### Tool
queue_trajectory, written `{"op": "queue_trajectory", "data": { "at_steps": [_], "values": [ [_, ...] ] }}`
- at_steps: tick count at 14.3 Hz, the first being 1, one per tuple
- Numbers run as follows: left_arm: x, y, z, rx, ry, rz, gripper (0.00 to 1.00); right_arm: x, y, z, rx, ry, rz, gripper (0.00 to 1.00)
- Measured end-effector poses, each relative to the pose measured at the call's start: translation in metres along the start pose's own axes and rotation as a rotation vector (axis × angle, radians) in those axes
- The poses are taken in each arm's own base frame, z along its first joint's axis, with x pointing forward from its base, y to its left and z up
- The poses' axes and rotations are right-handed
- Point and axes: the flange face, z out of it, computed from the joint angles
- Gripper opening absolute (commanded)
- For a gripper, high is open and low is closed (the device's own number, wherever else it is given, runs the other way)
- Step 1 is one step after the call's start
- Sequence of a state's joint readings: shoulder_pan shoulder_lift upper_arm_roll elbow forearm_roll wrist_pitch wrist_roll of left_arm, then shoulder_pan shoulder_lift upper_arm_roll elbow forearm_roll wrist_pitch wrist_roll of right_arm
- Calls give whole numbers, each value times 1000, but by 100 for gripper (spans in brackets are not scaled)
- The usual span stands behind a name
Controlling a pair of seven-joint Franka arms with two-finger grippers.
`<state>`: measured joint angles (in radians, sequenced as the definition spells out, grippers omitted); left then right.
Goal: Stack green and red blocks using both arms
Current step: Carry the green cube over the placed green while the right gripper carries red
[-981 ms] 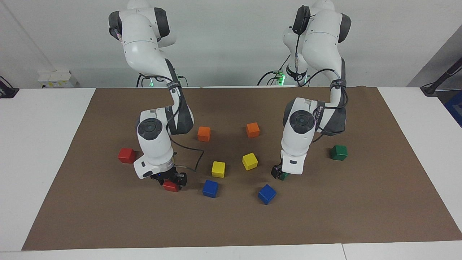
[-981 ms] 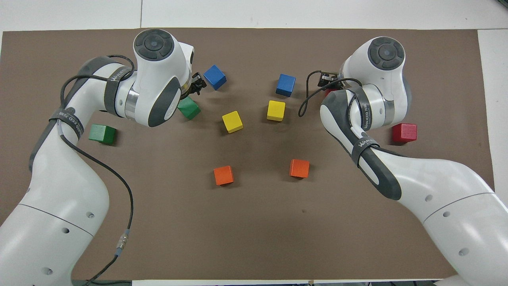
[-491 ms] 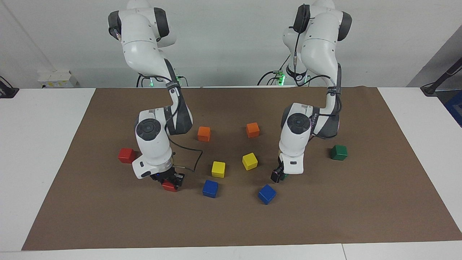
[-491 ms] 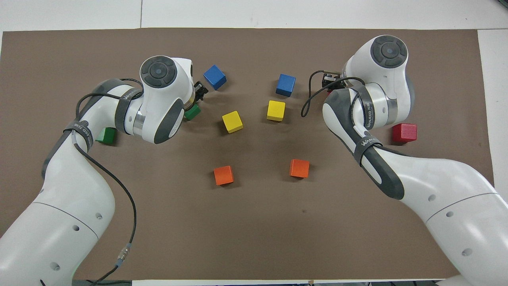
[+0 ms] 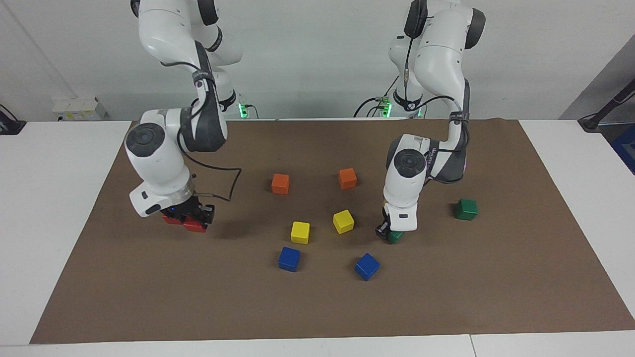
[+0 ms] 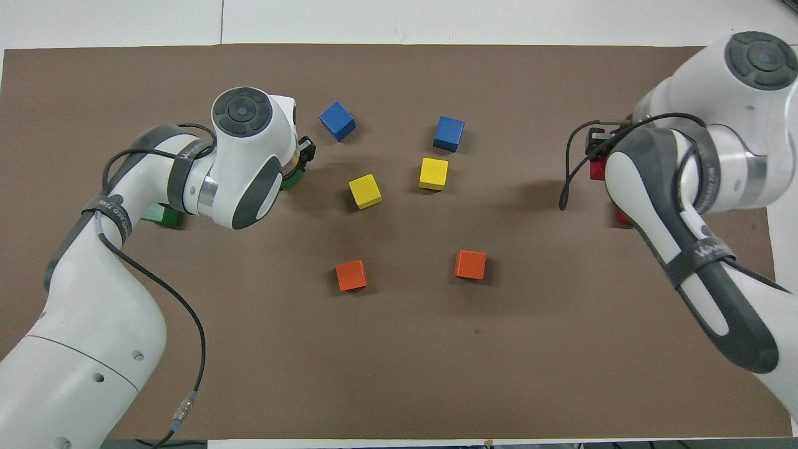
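The right gripper (image 5: 191,218) clamps a glossy red cube (image 5: 195,226) at about 3 o'clock of the second red cube (image 5: 171,219), probably carrying it over for stacking. The left gripper (image 5: 389,233) is closed on a green cube (image 5: 395,237) low at the brown mat; its partner green cube (image 5: 466,209) sits toward 2 o'clock
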<state>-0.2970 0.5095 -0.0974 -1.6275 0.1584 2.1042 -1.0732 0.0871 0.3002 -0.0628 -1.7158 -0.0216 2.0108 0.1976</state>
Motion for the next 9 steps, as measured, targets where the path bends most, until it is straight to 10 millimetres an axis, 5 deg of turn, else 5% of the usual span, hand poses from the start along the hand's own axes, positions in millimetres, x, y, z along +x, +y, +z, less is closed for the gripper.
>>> {"op": "queue_trajectory", "data": {
  "at_steps": [2, 5, 7, 9],
  "values": [
    [41, -35, -37, 35, -13, 170, 0, -16, 39, 1, 2, -18, 7, 0],
    [114, -128, -76, 56, -42, 434, 0, -27, 77, 26, 9, 13, 3, 0],
    [142, -176, -74, 58, -69, 630, 0, -33, 81, 46, 12, 42, 5, 0],
    [151, -199, -56, 55, -95, 748, 0, -36, 79, 52, 14, 54, 6, 0]
  ]
}}
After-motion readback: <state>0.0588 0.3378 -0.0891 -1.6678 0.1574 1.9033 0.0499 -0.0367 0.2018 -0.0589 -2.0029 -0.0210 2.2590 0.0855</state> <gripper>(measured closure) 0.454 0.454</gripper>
